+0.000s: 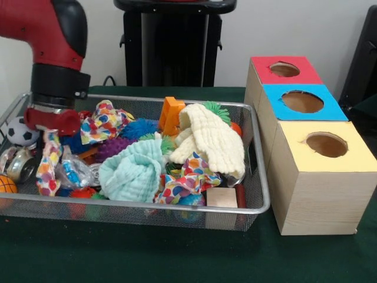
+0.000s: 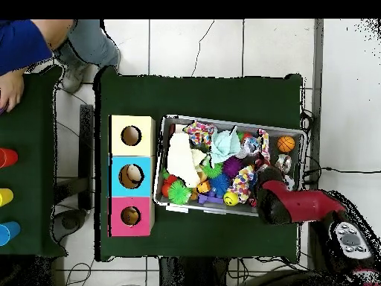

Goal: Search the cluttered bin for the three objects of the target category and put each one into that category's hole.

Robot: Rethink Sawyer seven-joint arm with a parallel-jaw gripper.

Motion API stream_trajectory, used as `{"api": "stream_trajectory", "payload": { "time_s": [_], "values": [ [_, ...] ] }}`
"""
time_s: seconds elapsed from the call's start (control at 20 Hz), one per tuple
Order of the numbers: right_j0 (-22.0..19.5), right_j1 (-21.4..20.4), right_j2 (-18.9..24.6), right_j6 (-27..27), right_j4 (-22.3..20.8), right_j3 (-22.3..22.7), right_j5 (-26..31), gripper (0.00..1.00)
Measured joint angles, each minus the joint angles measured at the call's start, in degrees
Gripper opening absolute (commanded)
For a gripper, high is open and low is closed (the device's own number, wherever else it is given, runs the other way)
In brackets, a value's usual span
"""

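Note:
My gripper (image 1: 52, 134) (image 2: 266, 177) is down in the left end of the wire bin (image 1: 147, 203) (image 2: 223, 121). A patterned cloth strip (image 1: 47, 162) (image 2: 262, 145) runs from right beneath it and covers its tip. Around it lie a soccer ball (image 1: 22, 131), shiny metal pieces (image 1: 20, 165), an orange ball (image 1: 6, 184) (image 2: 286, 144) and a second patterned cloth (image 1: 103, 121). To the right of the bin stand three boxes with round holes: red (image 1: 284, 69) (image 2: 131, 216), blue (image 1: 302, 101) (image 2: 131, 176) and yellow (image 1: 326, 144) (image 2: 132, 135).
The bin also holds a mint cloth (image 1: 131, 171), a cream cloth (image 1: 215, 141), spiky balls in blue (image 1: 138, 127), purple (image 1: 112, 146) and green (image 1: 218, 109), an orange block (image 1: 171, 113) and a wooden block (image 1: 222, 197). A person's blue sleeve (image 2: 26, 41) shows at the top left.

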Motion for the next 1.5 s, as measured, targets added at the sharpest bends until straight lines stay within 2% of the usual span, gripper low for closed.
{"api": "stream_trajectory", "payload": {
  "time_s": [0.05, 0.1, 0.15, 0.2, 0.35, 0.55, 0.65, 0.75, 0.8, 0.9, 1.05, 1.1, 1.3, 1.45, 1.5],
  "values": [
    [2.22, -0.08, -2.02, 0.0, 0.18, -0.22, 0.58, 1.0],
    [7.16, -0.33, -6.23, 0.0, 0.28, -0.62, 1.76, 1.0],
    [9.05, -0.53, -7.75, 0.0, 0.28, -0.7, 2.31, 1.0],
    [14.27, -1.9, -11.49, 0.0, 0.32, -0.57, 3.87, 1.0],
    [16.69, -4.61, -12.55, 0.0, 0.35, 0.09, 5.39, 1.0],
    [14.5, -8.93, -11.25, 0.0, 0.33, 1.27, 6.48, 1.0],
    [9.87, -12.48, -9.47, 0.0, 0.27, 2.41, 6.57, 1.0],
    [8.58, -13.3, -9.05, 0.0, 0.28, 2.63, 6.55, 1.0],
    [5.78, -15.12, -8.42, 0.0, 0.26, 3.01, 6.57, 1.0],
    [4.11, -16.34, -8.08, 0.0, 0.22, 3.31, 6.59, 1.0],
    [0.01, -18.92, -5.21, 0.0, 0.27, 4.55, 6.72, 1.0],
    [-6.4, -20.9, 1.29, -0.07, 1.21, 6.69, 7.75, 1.0],
    [-17.36, -21.44, 12.91, -0.3, 5.11, 10.35, 11.58, 1.0],
    [-23.95, -20.86, 20.38, -0.75, 9.2, 13.62, 17.55, 1.0],
    [-24.28, -20.87, 21.01, -0.81, 9.6, 14.12, 18.78, 1.0]
  ]
}}
